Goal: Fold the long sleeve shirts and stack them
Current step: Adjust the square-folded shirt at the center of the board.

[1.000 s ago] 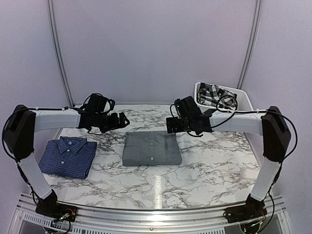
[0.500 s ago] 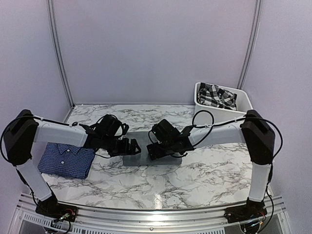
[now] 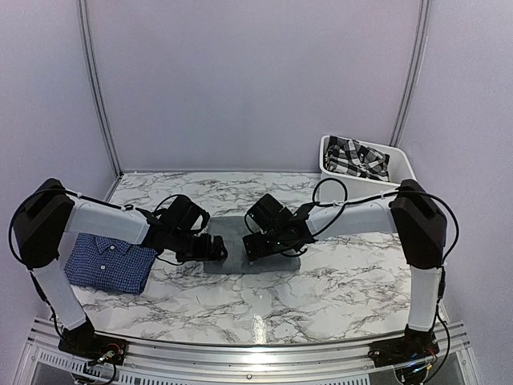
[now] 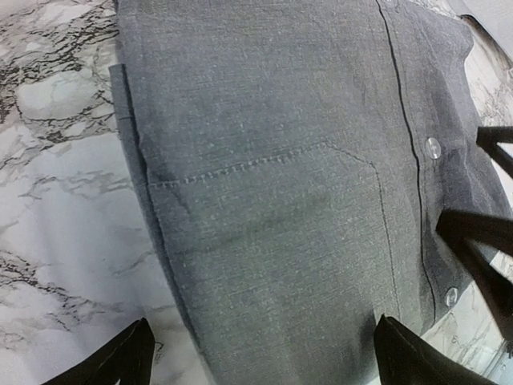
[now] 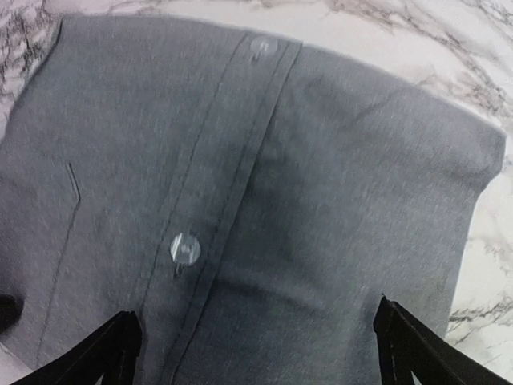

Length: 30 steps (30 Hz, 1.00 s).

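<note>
The plain grey shirt (image 3: pixel 235 237) lies folded in the middle of the table, placket and buttons up. It fills the left wrist view (image 4: pixel 272 160) and the right wrist view (image 5: pixel 264 160). My left gripper (image 3: pixel 213 248) is open and low over the shirt's left half, its fingertips (image 4: pixel 132 357) straddling the left fold. My right gripper (image 3: pixel 261 245) is open and low over the right half, with its fingertips (image 5: pixel 409 345) wide apart beside the button placket. The dark blue checked shirt (image 3: pixel 110 263) lies folded at the left, apart from both grippers.
A white bin (image 3: pixel 405 172) at the back right holds a dark plaid cloth (image 3: pixel 357 156). The table is white marble (image 3: pixel 345 281). The right gripper's fingers (image 4: pixel 481 241) show at the right edge of the left wrist view.
Both arms have come down and inward from the back of the table onto the grey shirt. Since half a second ago they have settled slightly lower. The grey shirt has shifted slightly to the right; the blue checked shirt has not moved.
</note>
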Available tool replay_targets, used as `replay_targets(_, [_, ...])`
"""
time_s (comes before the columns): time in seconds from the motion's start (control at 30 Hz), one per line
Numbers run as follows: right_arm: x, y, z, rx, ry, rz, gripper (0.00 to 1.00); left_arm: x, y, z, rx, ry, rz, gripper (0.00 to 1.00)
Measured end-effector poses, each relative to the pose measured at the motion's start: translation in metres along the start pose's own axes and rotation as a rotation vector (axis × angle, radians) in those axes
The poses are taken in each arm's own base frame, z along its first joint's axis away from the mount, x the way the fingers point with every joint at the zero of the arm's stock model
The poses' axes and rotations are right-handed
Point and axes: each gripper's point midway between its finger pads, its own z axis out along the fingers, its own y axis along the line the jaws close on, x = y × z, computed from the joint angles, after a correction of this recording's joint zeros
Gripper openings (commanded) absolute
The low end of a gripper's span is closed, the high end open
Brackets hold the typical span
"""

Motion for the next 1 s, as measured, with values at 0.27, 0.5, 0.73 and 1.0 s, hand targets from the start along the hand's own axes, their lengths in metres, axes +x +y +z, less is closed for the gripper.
replay_targets(0.27, [-0.065, -0.028, -0.001, -0.104, -0.07, 0.127, 0.97, -0.016, -0.001, -0.028, -0.026, -0.069, 0.01, 0.99])
replay_targets(0.5, [-0.089, -0.049, 0.031, -0.182, -0.064, 0.195, 0.97, -0.028, -0.01, -0.052, -0.003, -0.122, 0.018, 0.99])
replay_targets(0.73, [-0.086, -0.057, 0.071, -0.189, -0.027, 0.195, 0.97, -0.03, -0.018, -0.063, 0.037, -0.127, 0.016, 0.99])
replay_targets(1.0, [-0.094, -0.064, 0.073, -0.177, -0.029, 0.188, 0.97, -0.015, -0.008, -0.063, 0.071, -0.1, -0.071, 0.99])
